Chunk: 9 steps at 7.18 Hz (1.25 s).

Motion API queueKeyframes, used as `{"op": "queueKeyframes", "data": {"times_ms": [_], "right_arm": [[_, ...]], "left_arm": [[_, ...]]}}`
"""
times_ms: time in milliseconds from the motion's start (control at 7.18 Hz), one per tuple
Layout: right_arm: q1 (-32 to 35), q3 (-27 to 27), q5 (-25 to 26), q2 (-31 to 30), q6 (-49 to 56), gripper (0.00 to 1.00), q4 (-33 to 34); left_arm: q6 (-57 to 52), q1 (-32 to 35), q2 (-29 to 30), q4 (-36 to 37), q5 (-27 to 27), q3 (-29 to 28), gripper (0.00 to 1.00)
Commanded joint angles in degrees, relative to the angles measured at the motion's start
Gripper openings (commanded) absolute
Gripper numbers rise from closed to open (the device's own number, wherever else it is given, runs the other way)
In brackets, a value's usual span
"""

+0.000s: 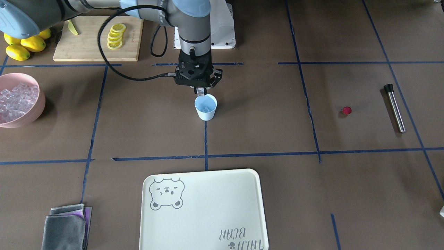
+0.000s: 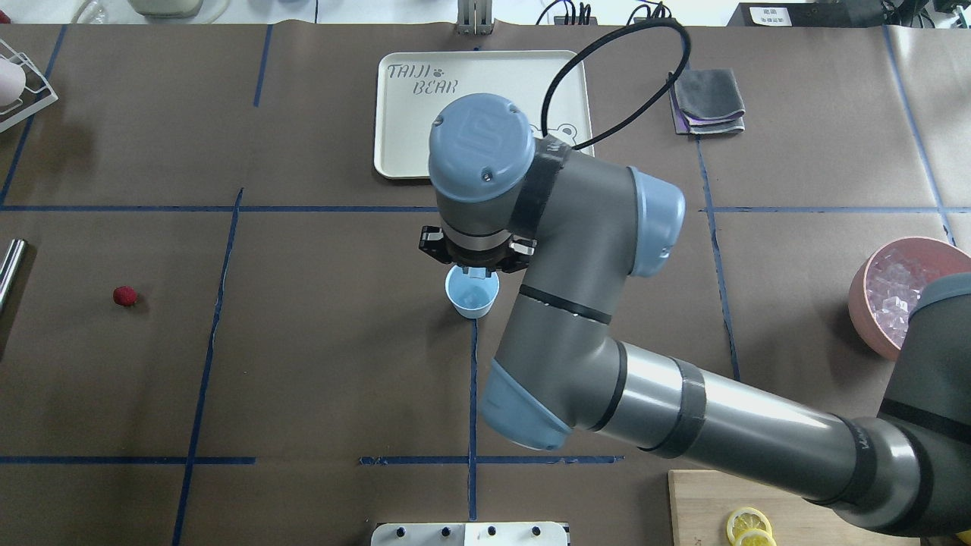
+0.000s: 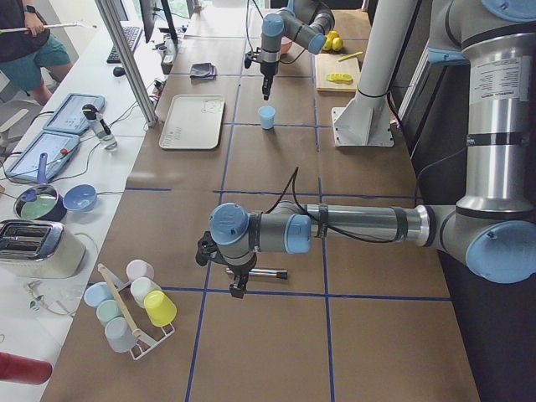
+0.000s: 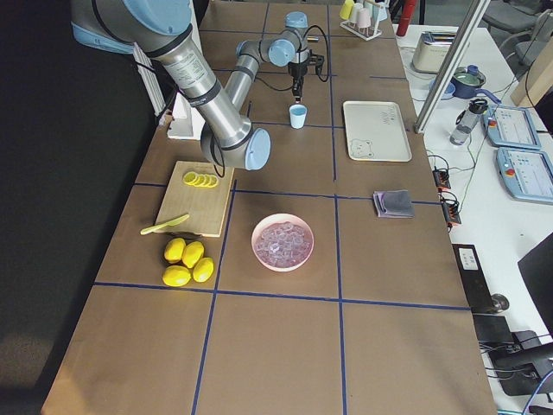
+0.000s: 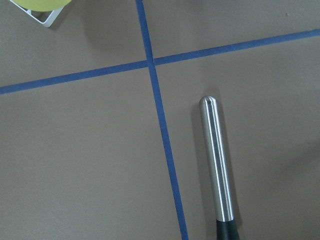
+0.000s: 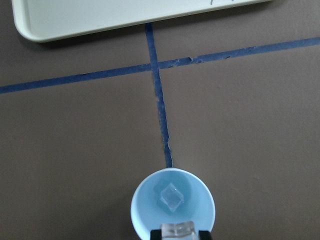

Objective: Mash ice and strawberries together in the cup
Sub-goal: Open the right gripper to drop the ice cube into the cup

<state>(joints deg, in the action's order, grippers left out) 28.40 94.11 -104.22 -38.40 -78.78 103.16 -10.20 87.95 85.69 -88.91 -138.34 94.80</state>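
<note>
1. The right tool (image 1: 200, 91) points straight down over the cup (image 1: 206, 107). It is clenched on one clear ice cube (image 6: 178, 231), held above the middle of the cup.
2. The cup stands upright mid-table on a strip of blue tape. A second cube (image 6: 171, 197) lies on its pale blue bottom.
3. The strawberry (image 1: 346, 110) lies on the bare table (image 1: 263, 114), well apart from the cup on the robot's left. It is near a metal rod (image 1: 394, 107) with a black end.
4. The left tool (image 3: 237, 291) shows only in the side view, well above the table just beside that rod. It is wide open. Its wrist camera looks down on the rod and a crossing of tape lines.
5. A cream tray (image 2: 394, 144) lies beyond the cup from the robot. It is printed "TAIJI BEAR" with a small paw mark, and a bear's face is drawn in the diagonally opposite corner.
6. On the robot's right, a pink bowl (image 1: 40, 104) holds a heap of ice (image 1: 15, 100).
7. A wooden board (image 1: 86, 41) carries lemon slices (image 1: 116, 36) and a short line of print too small to read. Whole lemons (image 1: 26, 43) lie beside it.
</note>
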Motion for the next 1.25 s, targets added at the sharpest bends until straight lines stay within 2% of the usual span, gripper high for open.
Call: {"op": "queueKeyframes", "data": {"times_ms": [0, 418, 557, 696, 835, 1114], "right_arm": [[-1.7, -4.2, 2.0, 1.2, -1.4, 0.00, -1.8], [-1.8, -4.4, 2.6, 0.7, -1.0, 0.00, -1.8], [-1.8, -4.3, 2.7, 0.6, -0.6, 0.09, -1.7], [-1.9, -4.2, 2.8, 0.1, -0.5, 0.87, -1.8], [-1.9, -4.1, 2.7, 0.0, -0.4, 0.99, -1.8], [-1.9, -3.8, 2.6, -0.2, -0.2, 0.99, -1.8]], "left_arm": [[0.0, -0.1, 0.0, 0.0, 0.0, -0.1, 1.00], [0.0, -0.1, 0.0, 0.0, 0.0, -0.1, 1.00], [0.0, -0.1, 0.0, 0.0, 0.0, -0.1, 1.00], [0.0, -0.1, 0.0, 0.0, 0.0, -0.1, 1.00], [0.0, -0.1, 0.0, 0.0, 0.0, -0.1, 1.00], [0.0, -0.1, 0.0, 0.0, 0.0, -0.1, 1.00]]}}
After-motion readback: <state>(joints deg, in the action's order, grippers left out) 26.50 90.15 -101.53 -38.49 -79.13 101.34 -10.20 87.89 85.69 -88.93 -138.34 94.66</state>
